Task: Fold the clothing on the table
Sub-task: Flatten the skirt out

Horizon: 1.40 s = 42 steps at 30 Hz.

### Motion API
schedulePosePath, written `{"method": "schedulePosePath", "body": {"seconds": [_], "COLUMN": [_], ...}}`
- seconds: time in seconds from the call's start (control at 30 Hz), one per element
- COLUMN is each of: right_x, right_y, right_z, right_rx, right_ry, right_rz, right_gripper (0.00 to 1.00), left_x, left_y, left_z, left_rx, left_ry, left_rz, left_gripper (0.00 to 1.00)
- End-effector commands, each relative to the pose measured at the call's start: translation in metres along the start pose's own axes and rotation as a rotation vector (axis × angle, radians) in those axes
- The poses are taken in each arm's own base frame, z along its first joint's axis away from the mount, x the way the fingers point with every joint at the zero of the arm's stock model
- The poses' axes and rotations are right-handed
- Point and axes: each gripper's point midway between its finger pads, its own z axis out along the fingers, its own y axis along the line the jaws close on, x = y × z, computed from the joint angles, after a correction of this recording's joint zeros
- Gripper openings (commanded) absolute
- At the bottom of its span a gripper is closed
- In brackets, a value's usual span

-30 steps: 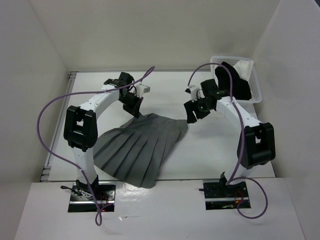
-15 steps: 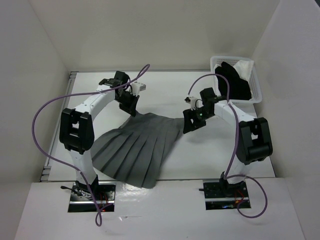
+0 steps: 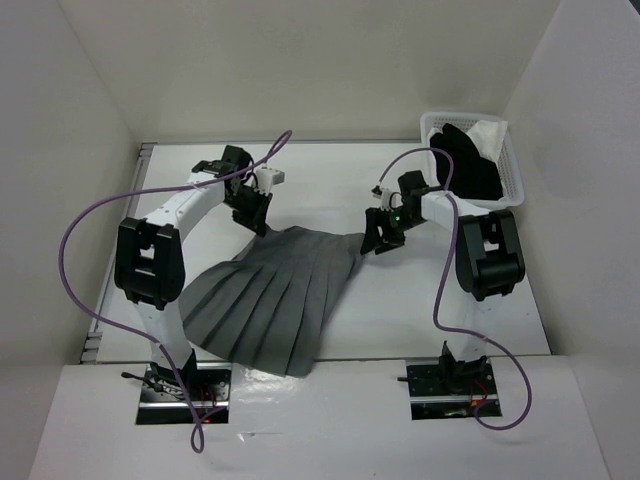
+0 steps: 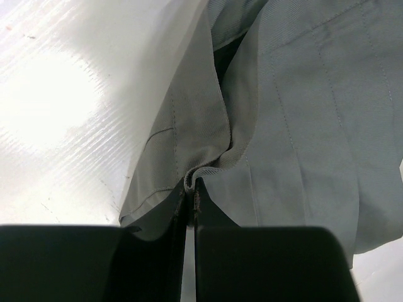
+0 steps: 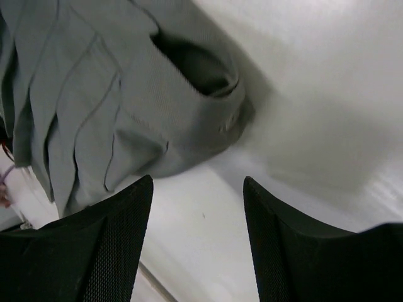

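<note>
Grey skirt [image 3: 275,295] lies spread on counter [image 3: 420,300]. Left gripper [image 4: 190,189] is clenched on one waistband [image 4: 195,126] end. Right gripper [image 5: 198,189] is released, jaws apart just short of the other end, likely so both arms can lift for the fold.

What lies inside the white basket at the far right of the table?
A black garment fills most of the basket, with a white cloth at its far side. They cover the basket floor, so anything beneath cannot be seen.
</note>
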Motion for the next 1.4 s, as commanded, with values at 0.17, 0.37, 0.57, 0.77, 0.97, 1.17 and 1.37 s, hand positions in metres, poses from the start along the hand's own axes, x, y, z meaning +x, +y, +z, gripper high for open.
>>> {"method": "schedulePosePath", "body": {"seconds": [0.17,0.37,0.57,0.77,0.97,1.17,1.37], "right_x": [-0.061,-0.057,-0.053,-0.055,-0.047,-0.045,-0.087], "right_y": [-0.002,-0.011,-0.010,-0.001,0.007,0.006,0.017], "right_z": [0.009,0.019,0.029,0.042,0.055,0.060,0.011], "right_rx": [-0.010,0.024,0.028,0.008,-0.002,0.008,0.127], "right_ry": [-0.160,-0.149,-0.130,-0.117,-0.083,-0.072,-0.171], "right_rz": [0.019,0.043,0.035,0.006,-0.009,-0.010,-0.166], "right_gripper": [0.63,0.63,0.60,0.58,0.48,0.15,0.00], "left_x": [-0.005,-0.005,-0.002,-0.002,-0.003,-0.003,-0.025], "left_y": [0.002,0.005,0.007,0.005,0.004,0.002,0.014], "left_z": [-0.019,-0.020,-0.020,-0.019,-0.019,-0.019,-0.038], "left_rx": [0.007,0.003,0.010,0.019,0.028,0.037,-0.006], "left_ry": [-0.053,-0.056,-0.052,-0.055,-0.057,-0.059,-0.119], "left_rz": [-0.030,-0.038,-0.049,-0.049,-0.049,-0.049,-0.007], "left_gripper": [0.09,0.09,0.09,0.09,0.09,0.09,0.04]}}
